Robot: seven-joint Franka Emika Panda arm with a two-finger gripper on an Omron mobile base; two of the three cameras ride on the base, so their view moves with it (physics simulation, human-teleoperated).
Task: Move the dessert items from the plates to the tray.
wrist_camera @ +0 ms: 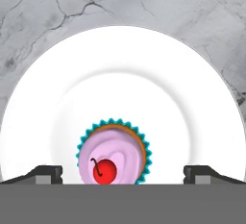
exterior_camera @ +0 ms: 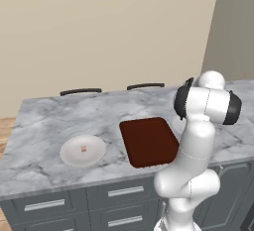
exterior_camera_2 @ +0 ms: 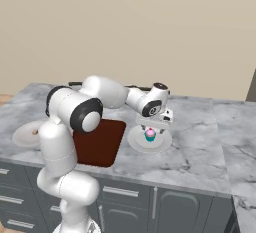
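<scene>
Marble counter (exterior_camera_2: 200, 142): my gripper (wrist_camera: 123, 174) hangs wide open over the cupcake (wrist_camera: 114, 153); soft frosting, so I'd pinch its wrapper.

A white, rounded-link arm (exterior_camera: 196, 145) with black joint bands carried a pale hand and two small dark fingertips (wrist_camera: 48, 174) in the kitchen.

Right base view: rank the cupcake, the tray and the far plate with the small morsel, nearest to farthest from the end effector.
1. Cupcake, directly below the open end effector, on its plate.
2. Tray, to the left, beside that plate.
3. Far plate, at the left edge beyond the tray.
</scene>
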